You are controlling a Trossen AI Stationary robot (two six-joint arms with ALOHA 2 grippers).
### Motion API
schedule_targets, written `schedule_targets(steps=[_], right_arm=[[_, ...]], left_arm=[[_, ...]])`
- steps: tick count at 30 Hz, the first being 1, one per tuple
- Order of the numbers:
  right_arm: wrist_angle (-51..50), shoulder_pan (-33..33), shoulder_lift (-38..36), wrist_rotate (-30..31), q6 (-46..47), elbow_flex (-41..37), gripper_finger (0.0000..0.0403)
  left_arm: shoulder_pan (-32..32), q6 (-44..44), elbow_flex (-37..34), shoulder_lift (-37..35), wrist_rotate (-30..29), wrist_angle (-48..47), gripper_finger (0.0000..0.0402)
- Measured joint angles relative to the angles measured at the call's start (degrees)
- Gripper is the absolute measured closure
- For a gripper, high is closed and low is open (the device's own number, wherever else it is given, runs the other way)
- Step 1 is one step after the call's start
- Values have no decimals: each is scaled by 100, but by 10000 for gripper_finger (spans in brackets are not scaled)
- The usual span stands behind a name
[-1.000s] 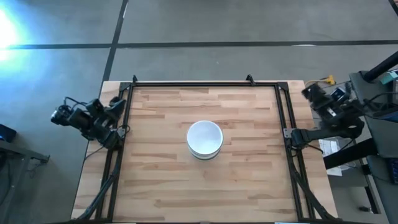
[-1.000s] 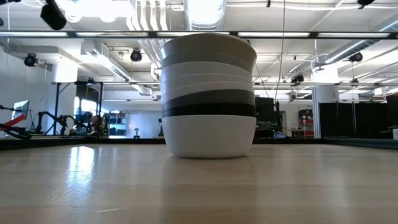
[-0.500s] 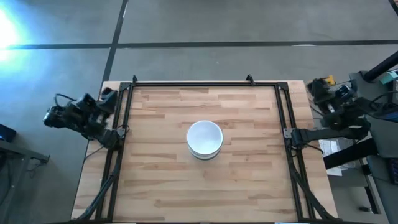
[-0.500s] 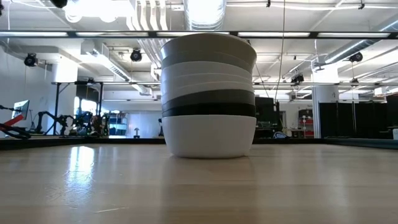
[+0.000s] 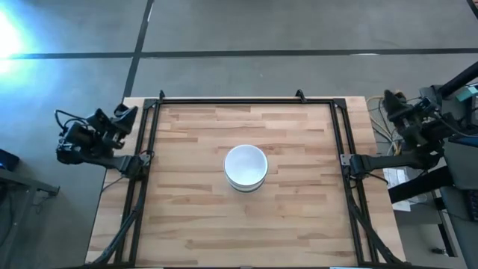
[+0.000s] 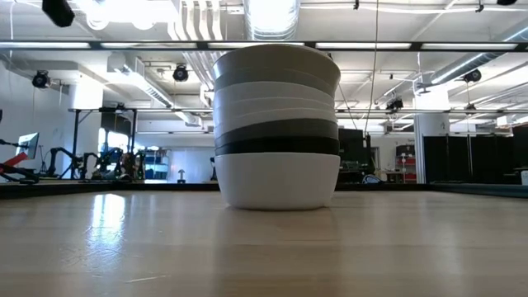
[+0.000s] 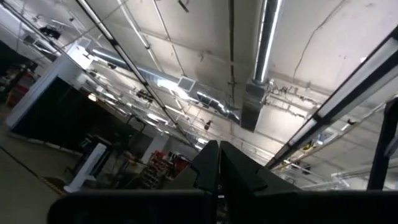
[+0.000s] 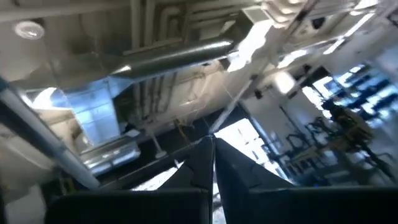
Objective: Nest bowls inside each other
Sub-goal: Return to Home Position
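The bowls stand nested in one stack (image 5: 246,167) at the table's middle; from above only the top white bowl shows. In the low view the stack (image 6: 276,124) rests on a white bottom bowl, with a black and a dark grey band, white rims and a pale grey-green bowl above. My left gripper (image 5: 125,113) is folded back beyond the table's left edge, shut, its fingers (image 7: 219,163) pointing at the ceiling. My right gripper (image 5: 388,97) is folded back beyond the right edge, shut, its fingers (image 8: 212,155) also aimed at the ceiling.
A black frame (image 5: 246,99) runs along the table's far, left and right edges. The wooden top (image 5: 194,217) is bare all round the stack. Cables and equipment (image 5: 448,134) sit off the right edge.
Both arms have drawn back outward from the table, the left one toward the left and the right one toward the right, tipping their grippers upward. The stack of bowls has stayed where it was.
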Motion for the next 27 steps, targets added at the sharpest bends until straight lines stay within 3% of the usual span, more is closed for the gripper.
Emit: schedule_targets(steps=[5,7,14,18,23,27], right_arm=[[-1172,339,107,149,523,207,394],[-1402,504,71,76,871,105,394],[-1360,902,2,-261,1288,-205,394],[-742,930,90,-239,1374,-341,394],[288,930,910,-437,579,-284,394],[313,919,1914,-61,359,4,394]], left_arm=[[-5,-56,21,-351,-392,-645,402],[-9,-82,89,-338,-259,-660,402],[-11,-715,-166,-356,-74,-989,402],[-9,-825,-288,-355,-103,-976,402],[-7,-822,-251,-357,-137,-860,402],[-9,-818,-251,-357,-136,-889,402]])
